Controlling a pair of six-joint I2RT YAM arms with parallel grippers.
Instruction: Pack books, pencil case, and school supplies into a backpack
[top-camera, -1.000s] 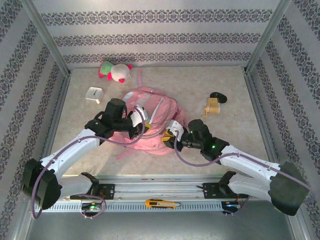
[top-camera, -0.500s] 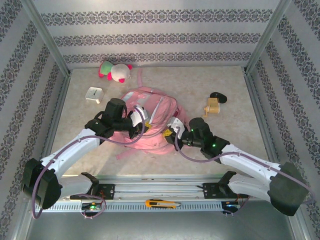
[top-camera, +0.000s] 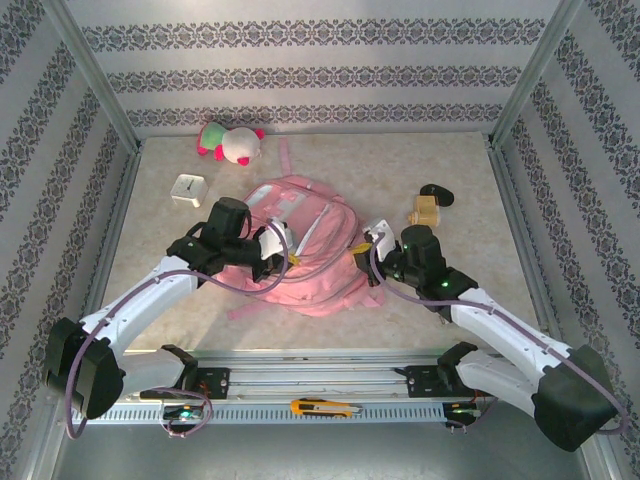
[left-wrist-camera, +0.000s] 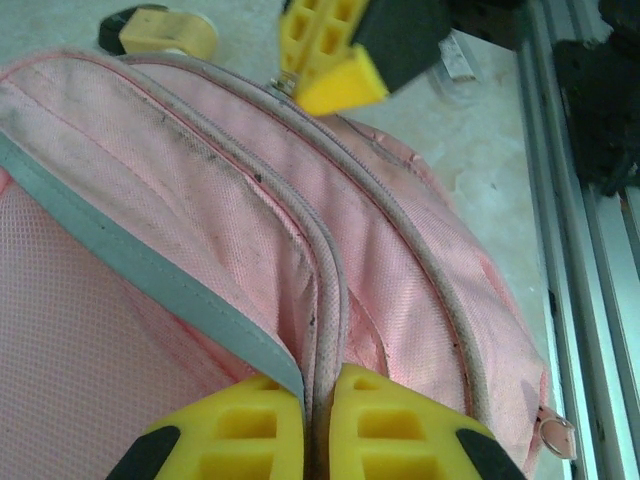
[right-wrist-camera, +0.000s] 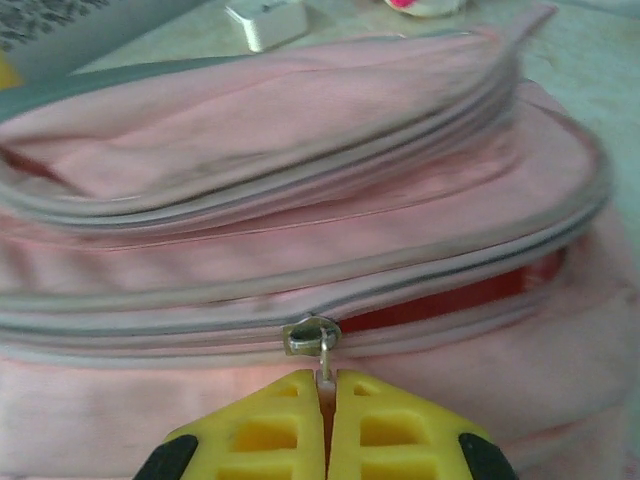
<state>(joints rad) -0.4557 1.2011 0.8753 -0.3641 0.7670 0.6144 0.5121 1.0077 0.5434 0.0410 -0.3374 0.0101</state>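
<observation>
The pink backpack (top-camera: 305, 250) lies flat mid-table. My left gripper (top-camera: 281, 243) rests on its left part, shut on a ridge of the zip seam (left-wrist-camera: 330, 300); in the left wrist view its fingertips (left-wrist-camera: 318, 385) pinch that seam. My right gripper (top-camera: 362, 250) is at the backpack's right edge, shut on the zip pull under the metal slider (right-wrist-camera: 312, 335). To the slider's right the zip gapes and shows red inside (right-wrist-camera: 450, 300). In the right wrist view the right gripper (right-wrist-camera: 325, 385) holds the pull tab. The books, pencil case and school supplies are out of view.
At the back left lie a pink-and-white plush toy (top-camera: 232, 142) and a white clock cube (top-camera: 188, 189). A black oval lump (top-camera: 436, 193) and a tan block (top-camera: 427, 210) sit right of the backpack. A yellow cutter (top-camera: 322, 407) lies on the front rail. Patterned walls enclose the table.
My right gripper has moved right and away from the arm bases, with the zip pull in it. The backpack's right side has shifted with it. The left gripper has kept its hold.
</observation>
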